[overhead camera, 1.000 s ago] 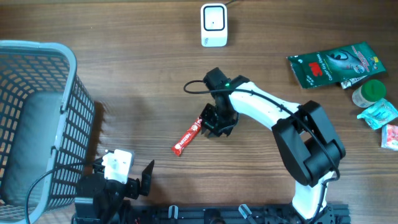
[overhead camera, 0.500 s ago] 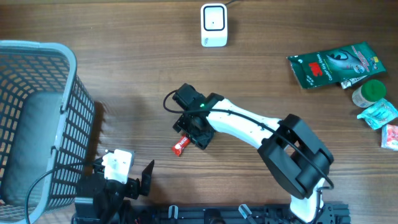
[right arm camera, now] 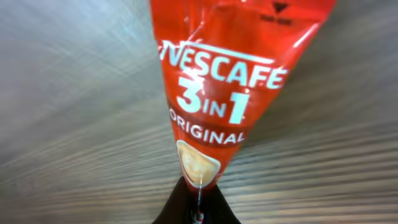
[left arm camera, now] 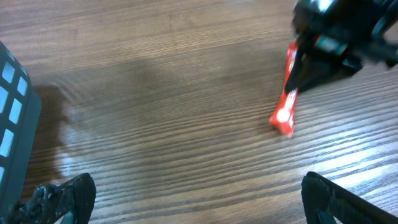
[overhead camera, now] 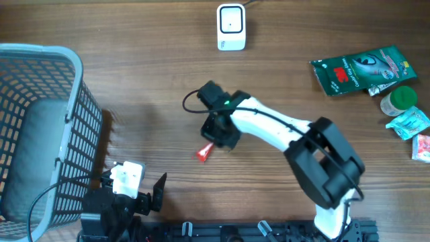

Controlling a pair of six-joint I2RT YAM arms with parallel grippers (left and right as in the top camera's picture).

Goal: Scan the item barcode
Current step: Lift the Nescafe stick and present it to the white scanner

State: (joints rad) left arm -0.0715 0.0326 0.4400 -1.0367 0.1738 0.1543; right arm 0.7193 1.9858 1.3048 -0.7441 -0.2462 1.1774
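Red sachet point(overhead camera: 204, 152) in closed right jaws

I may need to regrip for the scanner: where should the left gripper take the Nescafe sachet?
The Nescafe sachet is a thin strip clamped at one end by the right gripper, so probably pinch its free end across the flat faces, coming from the left.

Sachet point(right arm camera: 214, 93): red, white lettering. Tabletop point(overhead camera: 134, 81): brown wood grain. Basket point(overhead camera: 40, 60): pale blue-grey lattice. Scanner point(overhead camera: 230, 27): white. Pouch point(overhead camera: 359, 69): green.
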